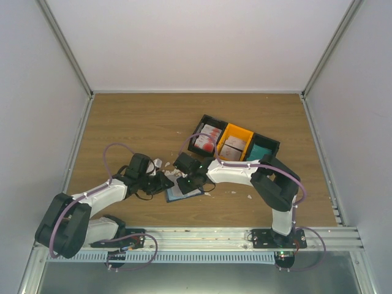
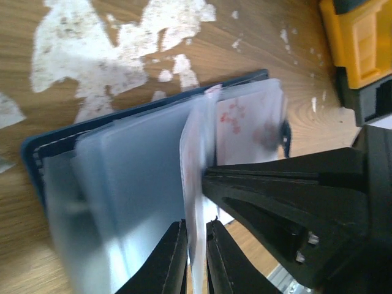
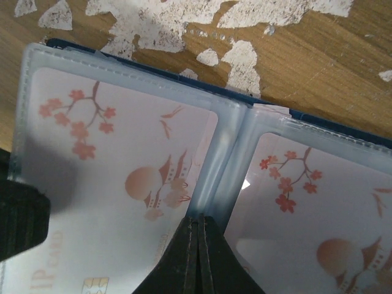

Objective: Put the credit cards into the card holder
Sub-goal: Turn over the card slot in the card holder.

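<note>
Over the card holder (image 2: 33, 153), your left gripper (image 2: 195, 231) nips a clear sleeve page edge-on, a card already in it; closed right gripper (image 3: 198, 225) pins the holder open.

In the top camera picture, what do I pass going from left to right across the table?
Left end effector → card holder → black box → orange box → teal box.

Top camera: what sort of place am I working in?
Probably a lab robot test booth: white walls on metal framing enclose a wooden table, and both arms are bolted to a rail at its edge.
</note>
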Robot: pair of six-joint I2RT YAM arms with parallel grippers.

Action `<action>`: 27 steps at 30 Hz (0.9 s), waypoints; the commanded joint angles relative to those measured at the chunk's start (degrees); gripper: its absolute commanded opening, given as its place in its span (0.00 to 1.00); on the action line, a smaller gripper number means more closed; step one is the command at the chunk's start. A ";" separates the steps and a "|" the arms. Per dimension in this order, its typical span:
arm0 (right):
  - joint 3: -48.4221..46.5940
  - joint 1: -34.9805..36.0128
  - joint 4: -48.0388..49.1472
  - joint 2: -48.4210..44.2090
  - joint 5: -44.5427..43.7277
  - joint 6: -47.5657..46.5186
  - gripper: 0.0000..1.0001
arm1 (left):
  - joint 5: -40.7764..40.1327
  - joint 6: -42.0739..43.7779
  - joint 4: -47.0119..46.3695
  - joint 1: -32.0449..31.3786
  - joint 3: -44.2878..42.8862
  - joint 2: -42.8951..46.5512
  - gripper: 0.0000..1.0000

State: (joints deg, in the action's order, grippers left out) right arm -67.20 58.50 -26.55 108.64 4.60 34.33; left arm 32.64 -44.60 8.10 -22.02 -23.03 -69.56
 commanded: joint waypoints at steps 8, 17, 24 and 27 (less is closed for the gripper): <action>4.40 -0.59 2.00 -5.43 -5.66 2.73 0.08 | 8.39 -0.41 -9.72 0.05 -0.27 -3.37 0.19; 10.40 -8.42 5.40 -19.84 -2.50 -3.09 0.22 | 10.74 -0.47 -13.33 -1.93 -3.46 -8.69 0.33; 13.88 -20.03 2.46 -29.14 2.29 -7.88 0.32 | 10.94 -1.08 -16.45 -5.92 -9.14 -13.90 0.42; 12.77 -24.07 0.17 -31.20 2.93 -11.29 0.38 | 9.48 -1.44 -17.83 -7.03 -10.86 -15.41 0.56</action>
State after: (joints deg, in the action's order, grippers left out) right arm -54.17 38.41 -23.46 80.23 5.54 28.42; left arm 42.48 -45.78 -4.36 -27.57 -31.11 -83.40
